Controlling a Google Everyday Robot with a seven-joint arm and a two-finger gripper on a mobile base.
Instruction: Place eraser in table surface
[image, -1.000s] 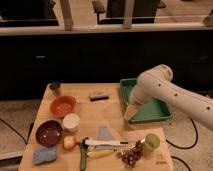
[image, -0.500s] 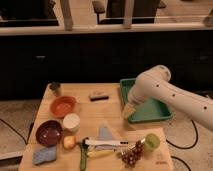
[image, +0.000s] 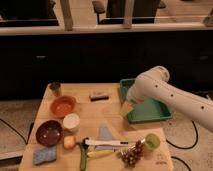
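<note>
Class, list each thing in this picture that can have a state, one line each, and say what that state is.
eraser: lying flat on the table surface, not held.
green tray: flat at the table's right edge.
gripper: beside the tray's left rim, apart from the eraser.
orange bowl: upright.
white cup: upright.
blue-grey pad: lying flat, front left corner.

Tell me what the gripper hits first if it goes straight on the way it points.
The gripper points down at the green tray's left rim. It would probably meet that rim or the table surface just beside it first; depth is unclear.
</note>
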